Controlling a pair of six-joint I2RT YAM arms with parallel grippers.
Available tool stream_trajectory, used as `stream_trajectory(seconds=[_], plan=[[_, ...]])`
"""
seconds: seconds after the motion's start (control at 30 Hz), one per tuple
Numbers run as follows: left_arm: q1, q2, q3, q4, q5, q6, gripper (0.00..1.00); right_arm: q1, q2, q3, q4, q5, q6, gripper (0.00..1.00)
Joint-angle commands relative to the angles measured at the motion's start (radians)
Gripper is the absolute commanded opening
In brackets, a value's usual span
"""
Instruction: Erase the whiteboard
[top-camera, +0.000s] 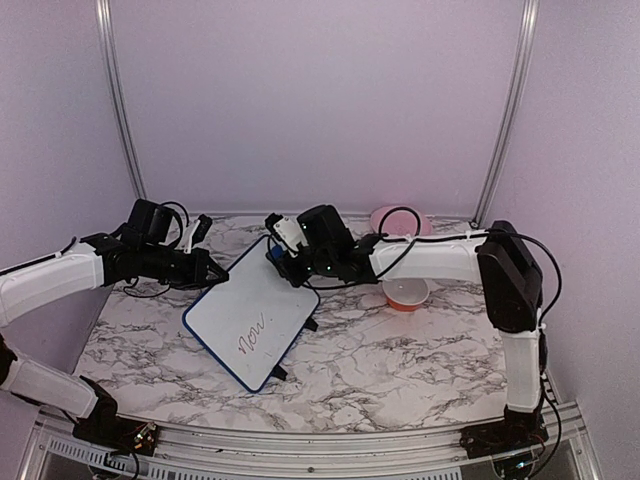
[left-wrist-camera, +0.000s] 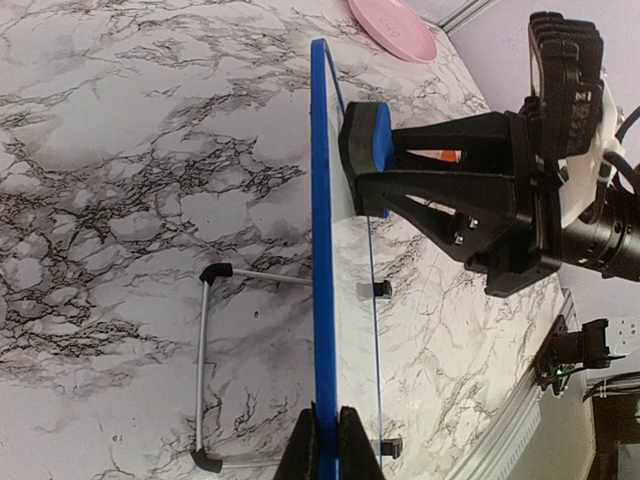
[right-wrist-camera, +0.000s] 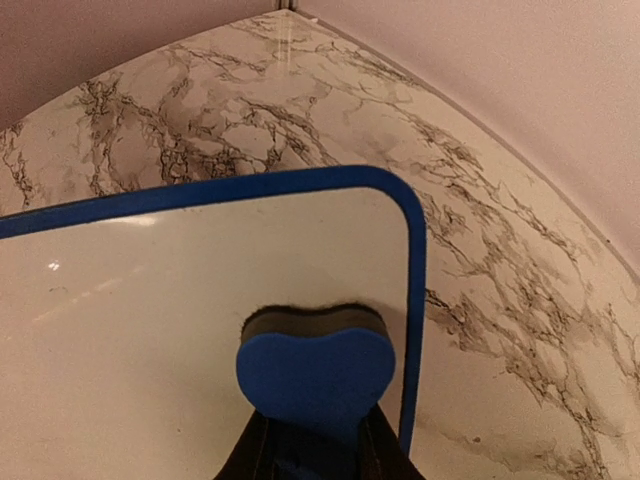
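The whiteboard (top-camera: 262, 292) stands tilted on its black feet in the middle of the marble table, with red handwriting (top-camera: 255, 333) on its lower half. My left gripper (top-camera: 215, 272) is shut on the board's blue frame (left-wrist-camera: 322, 200) at its left edge, one finger on each side (left-wrist-camera: 330, 440). A blue heart-shaped eraser (right-wrist-camera: 315, 375) with a dark felt face is pinched in my right gripper (right-wrist-camera: 315, 455). The felt is pressed against the white surface (right-wrist-camera: 150, 300) near the board's upper right corner. The left wrist view shows the eraser (left-wrist-camera: 368, 142) meeting the board edge-on.
A pink plate (top-camera: 400, 220) lies at the back right, and a red-orange bowl (top-camera: 405, 293) sits under my right forearm. The board's grey wire stand (left-wrist-camera: 203, 370) props it from behind. Lilac walls close in the table on three sides.
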Motion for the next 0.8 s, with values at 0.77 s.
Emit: stream_trajectory(seconds=[0.77], plan=[[-0.011, -0.013, -0.022, 0.037, -0.018, 0.045, 0.00, 0.126, -0.053, -0.031, -0.020, -0.050, -0.041, 0.00]])
